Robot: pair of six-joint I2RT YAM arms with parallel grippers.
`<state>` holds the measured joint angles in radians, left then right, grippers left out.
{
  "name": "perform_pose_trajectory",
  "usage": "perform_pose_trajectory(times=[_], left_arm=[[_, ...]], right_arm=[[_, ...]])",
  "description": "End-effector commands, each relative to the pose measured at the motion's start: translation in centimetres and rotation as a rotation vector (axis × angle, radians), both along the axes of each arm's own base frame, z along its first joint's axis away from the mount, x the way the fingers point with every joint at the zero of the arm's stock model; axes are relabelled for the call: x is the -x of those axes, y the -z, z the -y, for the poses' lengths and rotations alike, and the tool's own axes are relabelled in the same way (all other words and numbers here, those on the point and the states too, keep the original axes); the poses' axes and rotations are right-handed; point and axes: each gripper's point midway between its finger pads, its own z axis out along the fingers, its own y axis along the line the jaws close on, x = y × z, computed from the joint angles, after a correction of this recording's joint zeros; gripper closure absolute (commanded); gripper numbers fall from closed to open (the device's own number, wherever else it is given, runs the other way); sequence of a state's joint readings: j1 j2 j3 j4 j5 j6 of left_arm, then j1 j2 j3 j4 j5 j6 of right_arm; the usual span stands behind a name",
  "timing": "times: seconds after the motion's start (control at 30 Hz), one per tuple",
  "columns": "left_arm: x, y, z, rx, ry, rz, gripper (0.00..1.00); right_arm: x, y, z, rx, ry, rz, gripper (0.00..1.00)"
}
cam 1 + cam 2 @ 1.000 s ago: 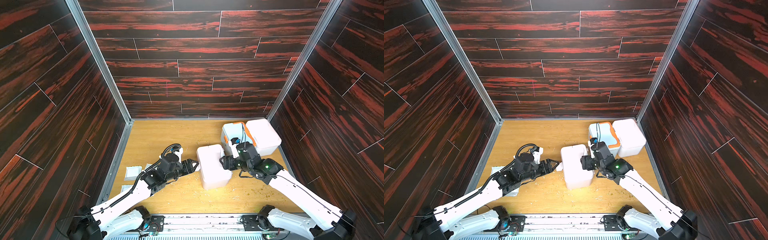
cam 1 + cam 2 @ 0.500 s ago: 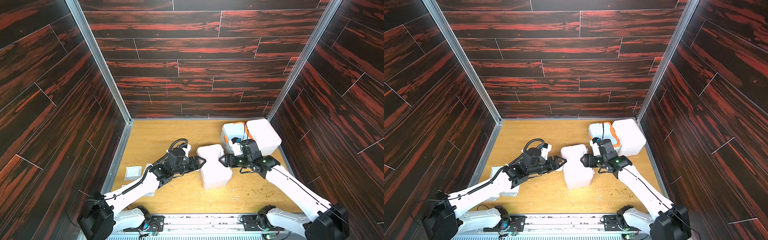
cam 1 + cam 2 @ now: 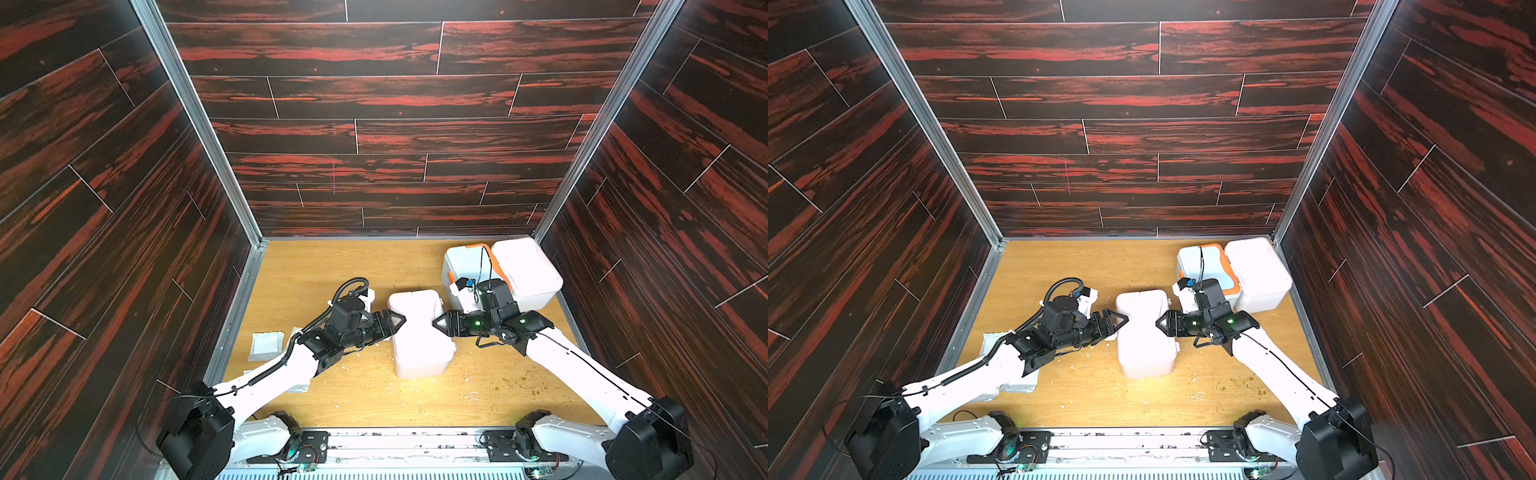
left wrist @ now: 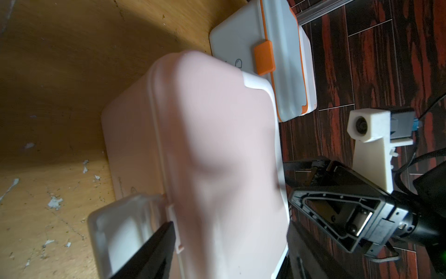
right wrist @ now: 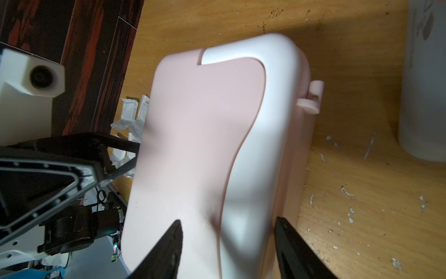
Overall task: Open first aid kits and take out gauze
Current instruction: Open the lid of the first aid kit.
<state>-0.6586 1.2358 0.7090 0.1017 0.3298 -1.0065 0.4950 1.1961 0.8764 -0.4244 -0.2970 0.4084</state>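
A pale pink first aid kit (image 3: 417, 332) (image 3: 1144, 332) stands lid-shut at mid-table. My left gripper (image 3: 401, 322) (image 4: 229, 227) is open at its left side, one finger over the lid (image 4: 217, 145), the other by a clear side latch (image 4: 125, 229). From the right, my right gripper (image 3: 436, 323) (image 5: 228, 219) is open, its jaws straddling the lid's right edge (image 5: 241, 145). Two more kits stand at the back right, one blue-white with orange trim (image 3: 465, 262) and one white (image 3: 525, 270). White gauze packets (image 3: 266, 345) (image 5: 129, 110) lie at the left.
Dark wood-pattern walls close in three sides, with the left wall (image 3: 124, 291) just beyond the gauze. Crumbs and white flecks (image 3: 519, 386) litter the wooden tabletop. A pink latch (image 5: 311, 96) sticks out from the kit's right side. The arm bases (image 3: 316, 444) sit along the front rail.
Both grippers have moved in onto the pink kit's waist from either side. The right jaws have narrowed. The kit has shifted slightly.
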Motion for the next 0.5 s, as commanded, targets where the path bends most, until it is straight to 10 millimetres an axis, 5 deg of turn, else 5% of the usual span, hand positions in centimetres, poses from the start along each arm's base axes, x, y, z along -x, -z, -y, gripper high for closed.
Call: perform_pose_trajectory(times=[0.0, 0.47], left_arm=[[-0.3, -1.1, 1.1, 0.043, 0.041, 0.002, 0.23], [-0.4, -0.5, 0.6, 0.023, 0.027, -0.019, 0.18]], right_arm=[[0.3, 0.8, -0.6, -0.017, -0.025, -0.03, 0.37], [0.4, 0.9, -0.7, -0.021, -0.028, -0.037, 0.37]])
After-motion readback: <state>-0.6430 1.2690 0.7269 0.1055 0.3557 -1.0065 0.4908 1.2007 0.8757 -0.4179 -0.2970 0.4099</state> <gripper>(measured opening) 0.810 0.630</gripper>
